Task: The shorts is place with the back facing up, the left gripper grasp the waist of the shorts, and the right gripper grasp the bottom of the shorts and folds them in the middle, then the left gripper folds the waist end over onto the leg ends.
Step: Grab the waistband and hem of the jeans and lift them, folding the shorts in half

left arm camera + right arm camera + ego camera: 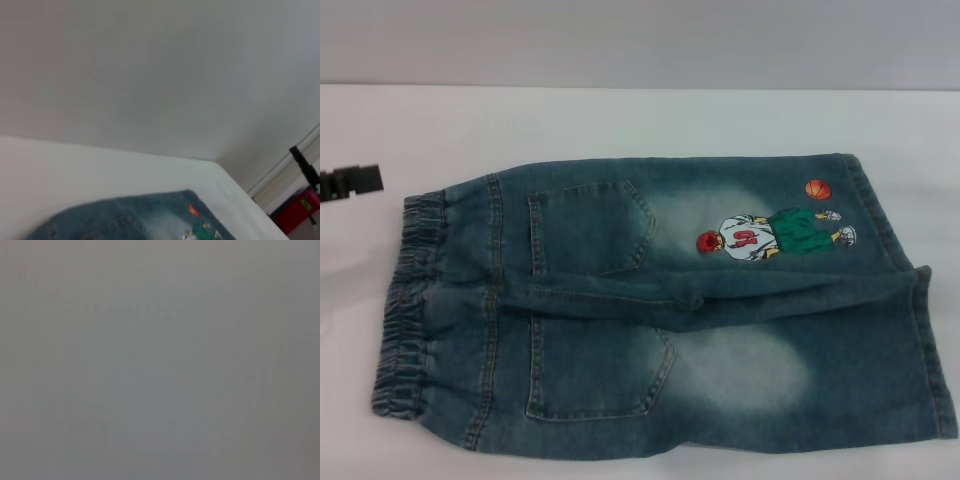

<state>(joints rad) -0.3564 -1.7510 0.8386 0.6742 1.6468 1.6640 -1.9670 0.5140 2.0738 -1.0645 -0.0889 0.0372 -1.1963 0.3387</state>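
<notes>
Lying flat, back up, waist toward the left arm

Spreading across the white table (620, 115), the shorts (650, 310) lie unfolded with the back side up, both back pockets showing. Their long axis runs from 9 o'clock to 3 o'clock in the head view. The waist of the shorts (405, 300), the ruffled elastic band, points to 9 o'clock. The bottom of the shorts (930, 340), the two flat stitched hems, points to 3 o'clock. The two legs lie side by side, one toward 12 o'clock and one toward 6 o'clock, meeting along a raised crease through the middle. On the 12 o'clock leg, near its hem, sits the embroidered basketball player (775, 233), with the orange ball (818, 188) just beside it toward 12 o'clock. Pale bleached patches mark both legs.

The left gripper (350, 183) shows only as a black piece at the 9 o'clock edge, off the cloth and just beyond the waist toward 12 o'clock; whether it is wide or narrow cannot be told. Its wrist camera catches one denim corner with the embroidery, the table and a grey wall.

The right gripper appears in no view; its wrist camera shows only plain grey.
</notes>
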